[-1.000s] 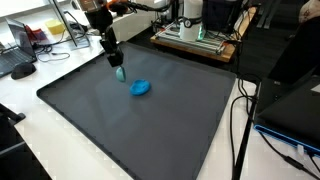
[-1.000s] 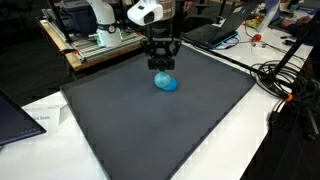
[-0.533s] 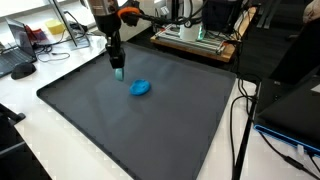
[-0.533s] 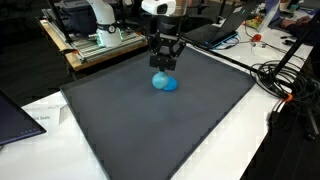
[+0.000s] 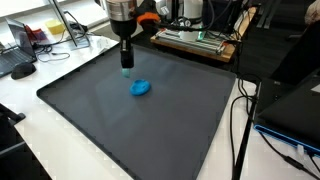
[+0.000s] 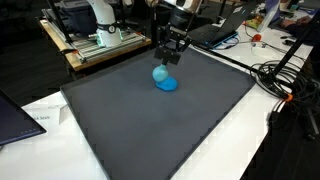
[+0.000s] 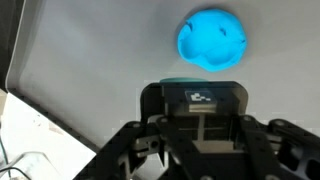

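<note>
My gripper [image 5: 125, 58] hangs fingers-down over the far part of a dark grey mat [image 5: 150, 135] and is shut on a small teal object [image 5: 125, 70], held above the mat. A bright blue rounded lump [image 5: 142, 88] lies on the mat just in front of the gripper, apart from it. In the other exterior view the gripper [image 6: 168, 58] is just behind and above the blue lump [image 6: 166, 83]. In the wrist view the blue lump [image 7: 213, 40] lies beyond the jaws [image 7: 193, 110], which grip the teal-edged object [image 7: 190, 84].
The mat [image 6: 160, 135] lies on a white table. Lab equipment [image 5: 195, 33] stands behind the mat. Cables [image 5: 240, 120] run along one edge, a laptop [image 6: 15, 115] lies off another corner, and a keyboard [image 5: 20, 68] sits on a side desk.
The gripper, with the teal object in it, has risen and moved toward the back edge of the mat. The blue lump has stayed put.
</note>
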Motion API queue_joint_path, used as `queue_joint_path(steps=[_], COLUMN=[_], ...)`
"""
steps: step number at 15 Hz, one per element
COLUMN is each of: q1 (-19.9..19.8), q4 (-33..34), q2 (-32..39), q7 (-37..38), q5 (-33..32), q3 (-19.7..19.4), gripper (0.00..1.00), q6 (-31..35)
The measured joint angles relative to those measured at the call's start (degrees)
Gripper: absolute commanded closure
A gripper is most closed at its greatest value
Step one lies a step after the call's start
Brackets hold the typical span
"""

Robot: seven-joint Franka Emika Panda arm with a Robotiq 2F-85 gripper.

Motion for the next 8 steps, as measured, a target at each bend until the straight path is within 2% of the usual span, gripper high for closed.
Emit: queue_joint_path(steps=[1,2,6,7,8], q1=[0.58,1.07,0.78,0.64,0.58], q4=[0.93,1.96,2.43,2.43,2.43], q2=[0.28,0.61,1.09,1.17,1.19], q7=[1.22,2.21,2.36,2.36,2.35], q5=[-1.36,-2.56,-2.7,-2.7,-2.7], q3=[0.25,0.55,1.14,1.14,1.14], gripper=[0.78,0.53,0.53,0.78,0.78], q6=[-1.66,-3.47,-3.92,-3.9,-3.9])
